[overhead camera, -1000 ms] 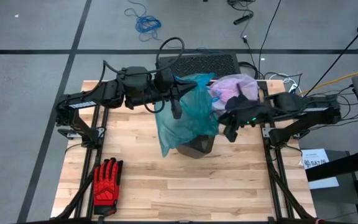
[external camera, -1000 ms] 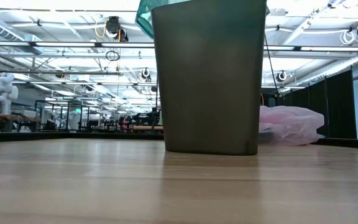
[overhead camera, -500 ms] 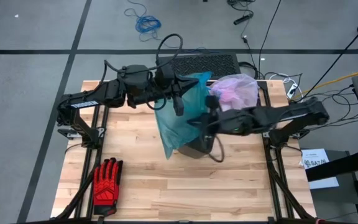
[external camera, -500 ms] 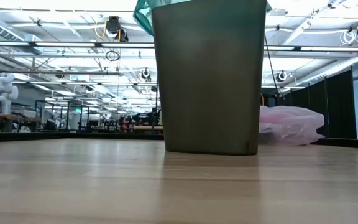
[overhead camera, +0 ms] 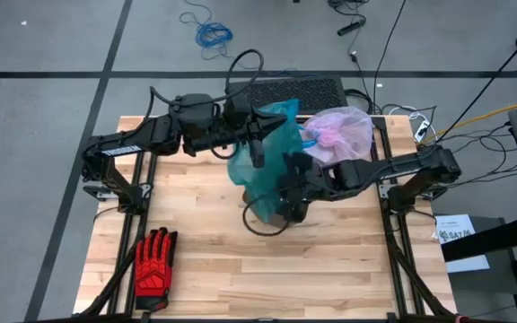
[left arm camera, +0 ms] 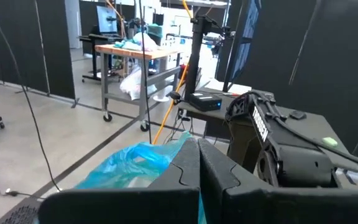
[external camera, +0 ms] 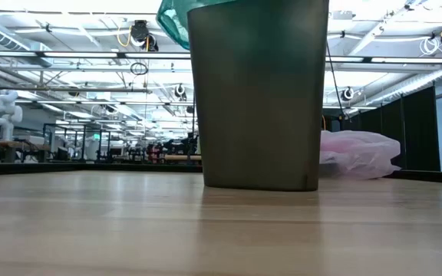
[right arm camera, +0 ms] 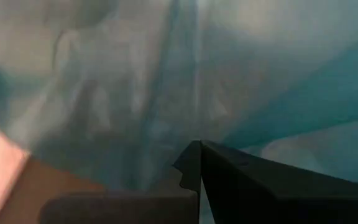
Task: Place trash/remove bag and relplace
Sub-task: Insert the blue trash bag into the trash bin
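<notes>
A dark grey bin (external camera: 259,92) stands on the wooden table (overhead camera: 205,287), mid-table in the high view (overhead camera: 281,215). A teal-blue plastic bag (overhead camera: 263,166) hangs bunched over it. My left gripper (overhead camera: 257,144) is shut on the bag's top. My right gripper (overhead camera: 285,188) is shut, its tips at the teal plastic (right arm camera: 166,74) above the bin. The bag, a pale pink liner (overhead camera: 339,130), lies crumpled on the table's far right (external camera: 359,152). The trash is out of view. My left gripper pinches the teal bag's upper edge (left arm camera: 148,163) between its two fingers, which lie level and come from the table's left. The plastic is gathered there and hangs slack below over the bin. My right gripper's shut fingertips (right arm camera: 194,155) lie against the teal plastic, slanting down from the table's right. Whether any plastic is pinched between them I cannot tell.
A red-and-black glove (overhead camera: 155,260) lies at the table's near left. The table's near half has open wood. A loop of cable (overhead camera: 263,220) hangs from the right arm beside the bin. A black mat (overhead camera: 285,90) lies past the far edge.
My right gripper has swung down and toward the table's left, rolling as it went, from beside the pink liner into the teal bag above the bin. The teal bag's hanging lower part has drawn up and bunched; its top has stayed in my left gripper.
</notes>
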{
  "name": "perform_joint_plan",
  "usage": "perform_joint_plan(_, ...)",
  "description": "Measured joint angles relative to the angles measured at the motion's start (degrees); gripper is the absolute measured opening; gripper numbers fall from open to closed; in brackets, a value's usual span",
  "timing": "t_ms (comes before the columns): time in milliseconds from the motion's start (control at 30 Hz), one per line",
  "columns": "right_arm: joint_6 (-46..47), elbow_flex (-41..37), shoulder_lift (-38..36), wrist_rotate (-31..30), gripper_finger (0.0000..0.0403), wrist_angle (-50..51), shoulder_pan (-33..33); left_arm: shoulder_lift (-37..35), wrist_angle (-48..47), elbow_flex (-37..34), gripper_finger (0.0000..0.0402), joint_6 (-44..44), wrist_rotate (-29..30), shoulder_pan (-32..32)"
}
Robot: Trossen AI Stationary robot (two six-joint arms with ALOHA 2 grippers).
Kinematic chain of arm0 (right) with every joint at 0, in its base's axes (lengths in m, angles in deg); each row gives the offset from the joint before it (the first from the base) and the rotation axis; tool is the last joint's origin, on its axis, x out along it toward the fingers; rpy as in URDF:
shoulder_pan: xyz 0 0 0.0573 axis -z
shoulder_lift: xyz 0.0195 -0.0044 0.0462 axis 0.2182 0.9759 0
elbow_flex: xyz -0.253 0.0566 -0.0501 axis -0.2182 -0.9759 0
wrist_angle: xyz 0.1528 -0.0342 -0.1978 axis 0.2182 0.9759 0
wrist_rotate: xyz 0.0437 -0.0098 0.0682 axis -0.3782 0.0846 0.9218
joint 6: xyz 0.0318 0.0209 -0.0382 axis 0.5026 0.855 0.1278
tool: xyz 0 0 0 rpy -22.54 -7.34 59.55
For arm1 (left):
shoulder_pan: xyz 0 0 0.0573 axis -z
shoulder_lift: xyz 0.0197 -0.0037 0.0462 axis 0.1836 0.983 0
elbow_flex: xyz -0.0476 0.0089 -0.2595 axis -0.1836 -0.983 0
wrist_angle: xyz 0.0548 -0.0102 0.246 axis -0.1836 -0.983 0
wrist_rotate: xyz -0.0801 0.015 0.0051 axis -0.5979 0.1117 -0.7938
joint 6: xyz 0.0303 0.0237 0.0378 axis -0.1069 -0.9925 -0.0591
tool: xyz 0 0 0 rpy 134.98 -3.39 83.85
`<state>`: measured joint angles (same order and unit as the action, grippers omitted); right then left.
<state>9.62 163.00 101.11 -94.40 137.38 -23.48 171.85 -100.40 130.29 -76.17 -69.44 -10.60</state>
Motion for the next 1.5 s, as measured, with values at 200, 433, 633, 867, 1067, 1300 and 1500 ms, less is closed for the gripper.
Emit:
perform_joint_plan(200,8.3,-1.0,-0.1,-0.1,0.0,6.6,0.8,0.0,-0.2,0.0,0.0,1.0,-0.2,0.8)
perform_joint_plan(433,11.8,-4.8,0.0,4.5,0.0,5.4,5.8,0.0,-2.5,-1.3,0.0,2.9,-0.2,1.1)
perform_joint_plan(633,10.3,-5.2,-0.9,10.2,0.0,5.2,8.0,0.1,-2.7,-3.5,0.0,5.0,0.1,0.9)
perform_joint_plan(867,8.2,-2.3,-8.3,14.9,0.0,5.0,3.2,0.1,-2.6,-4.0,0.0,5.5,0.2,0.8)
perform_joint_plan(1067,13.2,-2.1,-14.1,2.9,0.0,-2.5,0.2,0.1,-2.7,-4.0,0.0,5.6,0.2,0.8)
perform_joint_plan(1300,14.0,-2.1,-10.3,-7.8,0.0,-5.9,4.3,0.1,-3.1,-6.1,0.0,9.8,0.2,0.8)
perform_joint_plan(1500,18.4,-2.1,-2.9,-1.5,0.0,-5.5,4.8,-0.4,-2.0,-7.2,0.0,10.1,0.2,0.8)
